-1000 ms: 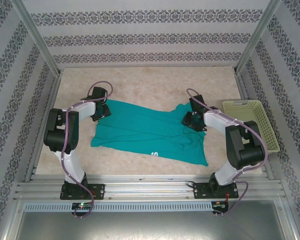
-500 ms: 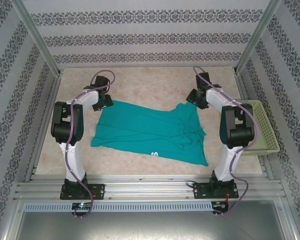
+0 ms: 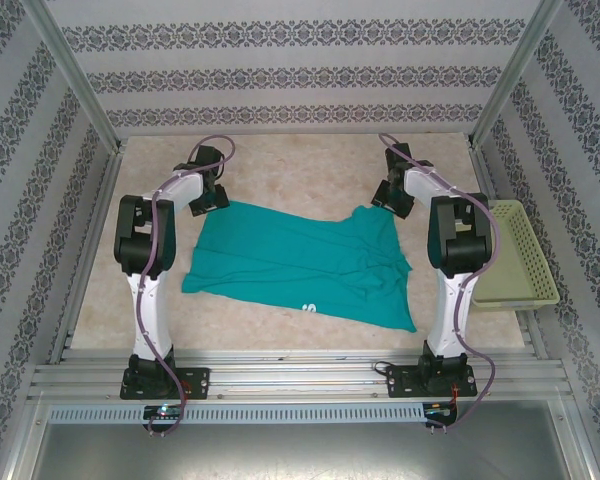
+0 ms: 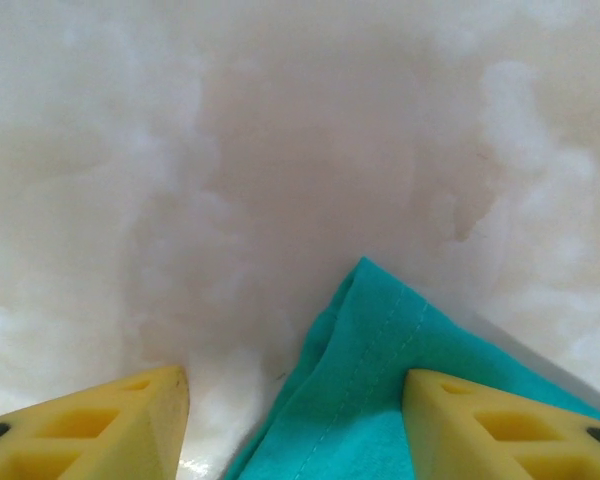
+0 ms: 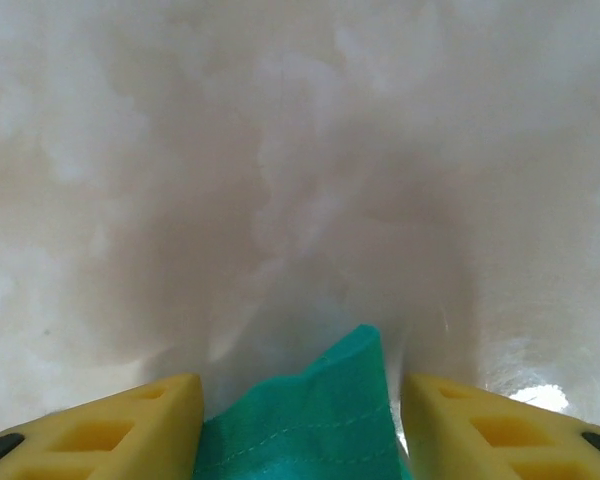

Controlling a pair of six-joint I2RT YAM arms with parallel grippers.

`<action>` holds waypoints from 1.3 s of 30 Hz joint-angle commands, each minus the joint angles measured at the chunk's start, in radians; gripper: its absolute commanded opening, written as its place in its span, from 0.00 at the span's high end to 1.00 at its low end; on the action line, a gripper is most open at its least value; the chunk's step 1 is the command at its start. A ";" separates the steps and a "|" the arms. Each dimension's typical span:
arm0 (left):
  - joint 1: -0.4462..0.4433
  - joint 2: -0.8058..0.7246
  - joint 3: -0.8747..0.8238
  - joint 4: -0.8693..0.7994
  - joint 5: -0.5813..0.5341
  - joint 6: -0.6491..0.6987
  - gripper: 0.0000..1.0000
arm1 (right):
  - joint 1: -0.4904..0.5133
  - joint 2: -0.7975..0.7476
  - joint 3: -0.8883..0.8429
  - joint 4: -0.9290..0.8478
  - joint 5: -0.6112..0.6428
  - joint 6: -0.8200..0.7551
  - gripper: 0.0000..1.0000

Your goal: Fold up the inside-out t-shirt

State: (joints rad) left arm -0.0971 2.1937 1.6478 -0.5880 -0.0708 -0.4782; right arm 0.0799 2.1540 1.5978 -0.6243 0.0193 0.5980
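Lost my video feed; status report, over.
Left hand open, straddling t-shirt far-left corner. Right hand open, straddling far-right corner. Cloth spread out, not yet folded. Basket to the right, clear of it.

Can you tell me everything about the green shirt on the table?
The t-shirt is teal-green, soft cloth, plain, with stitched hems and a small white tag by its near edge. It lies spread out on the pale table, wrinkled toward the right. Its far corners sit inside the open left hand and the open right hand, not pinched.
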 commanded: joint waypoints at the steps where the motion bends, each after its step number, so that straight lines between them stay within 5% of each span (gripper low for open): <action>1: 0.003 0.032 0.032 -0.011 0.036 0.033 0.46 | -0.013 0.025 0.036 -0.034 0.017 -0.014 0.46; 6: 0.002 0.051 0.063 -0.019 0.057 0.041 0.64 | -0.009 0.046 0.059 -0.036 -0.004 -0.020 0.57; 16: 0.011 -0.051 -0.034 0.021 0.022 0.001 0.91 | -0.003 0.044 0.084 0.011 -0.045 -0.055 0.99; 23: 0.046 -0.245 -0.247 0.159 -0.017 -0.062 1.00 | 0.031 -0.004 0.141 0.013 -0.035 -0.108 1.00; 33: 0.121 -0.455 -0.458 0.321 0.022 -0.083 1.00 | 0.105 -0.076 0.258 0.008 0.010 -0.229 1.00; 39: 0.135 -0.594 -0.627 0.411 0.003 -0.112 1.00 | 0.163 -0.172 0.168 0.024 0.041 -0.252 1.00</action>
State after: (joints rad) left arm 0.0219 1.6669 1.0824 -0.2562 -0.0525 -0.5594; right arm 0.2207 2.0598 1.8149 -0.6060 0.0151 0.3809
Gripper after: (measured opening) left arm 0.047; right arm 0.044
